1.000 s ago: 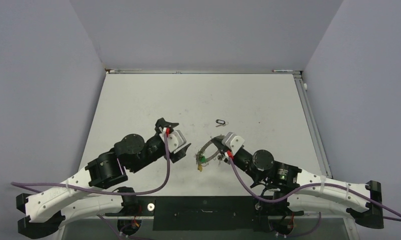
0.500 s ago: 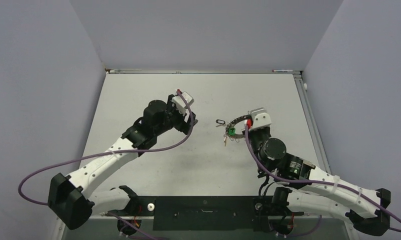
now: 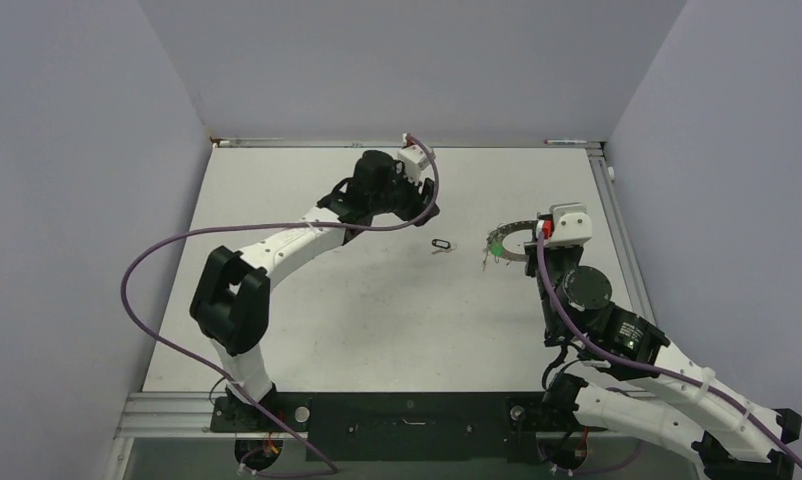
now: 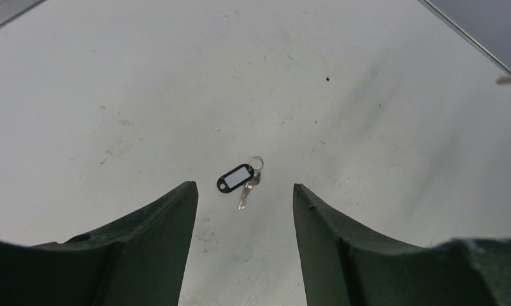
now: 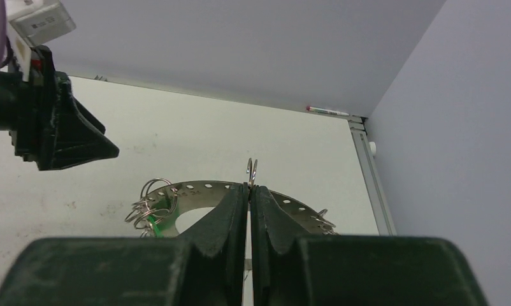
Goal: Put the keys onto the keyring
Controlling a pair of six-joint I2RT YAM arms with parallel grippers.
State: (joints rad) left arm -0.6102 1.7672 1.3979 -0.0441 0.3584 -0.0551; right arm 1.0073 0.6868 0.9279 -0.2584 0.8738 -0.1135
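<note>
Right gripper is clamped tight on the keyring rim, apparently holding it up off the table so its loops stay reachable. A green-tag key hangs on it. The black-tag key lies flat, well apart from the ring. Left gripper hovers above it, fingers apart and framing it, probably lining up a pick.

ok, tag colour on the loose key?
The tag is black with a white insert; best in left wrist view.

Open tabletop lies all round the black-tagged key; the keyring sits well apart rightward
</note>
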